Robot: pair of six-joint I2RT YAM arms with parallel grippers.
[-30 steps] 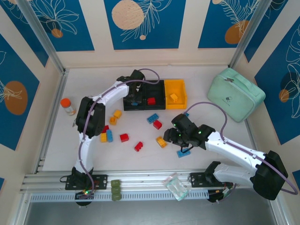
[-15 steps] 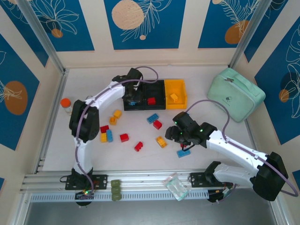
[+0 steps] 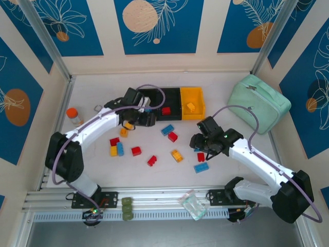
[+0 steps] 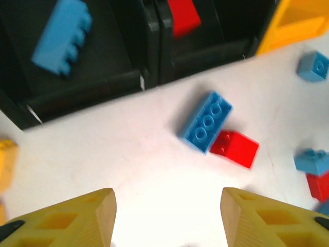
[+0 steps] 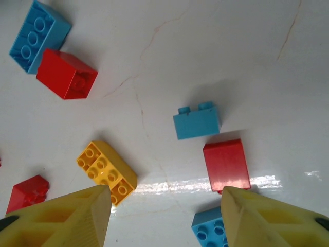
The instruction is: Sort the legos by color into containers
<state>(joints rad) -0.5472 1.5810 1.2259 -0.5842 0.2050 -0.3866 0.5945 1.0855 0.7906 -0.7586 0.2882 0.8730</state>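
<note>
**Clerk:** Item one, left gripper (image 4: pixel 167 200). Yellow fingers stand moderately apart with nothing between them. It hangs over the white table (image 4: pixel 128 164), just near of the row of three joined plastic bins (image 3: pixel 172 117). Hazard?

**Checker:** The flat blue studded brick (image 4: pixel 205 123) ahead of it touches the small red brick (image 4: pixel 234 148). Closing on either would likely drag both, and a mixed pair would land in one bin.

**Clerk:** Item two, bins.

**Checker:** The left black bin (image 4: pixel 87 85) holds a blue brick (image 4: pixel 60 36). The middle black bin (image 4: pixel 205 51) holds a red brick (image 4: pixel 182 18). The right yellow bin (image 3: pixel 198 95) holds a small yellow brick (image 3: pixel 190 106). The black pair share a thin divider, so a release over it could tip a brick to the wrong side.

**Clerk:** Item three, right gripper (image 5: pixel 165 195).

**Checker:** Its jaws are likewise apart and empty, right of centre. Below it a light blue brick (image 5: pixel 196 122) lies just beside a smooth-sided red brick (image 5: pixel 226 164). A yellow studded brick (image 5: pixel 107 172) lies to their left. A finger coming down on the neighbour would shove it across the glossy top.

**Clerk:** Remaining stock?

**Checker:** Loose bricks of all three colours lie scattered mid-table, unsorted.
</note>
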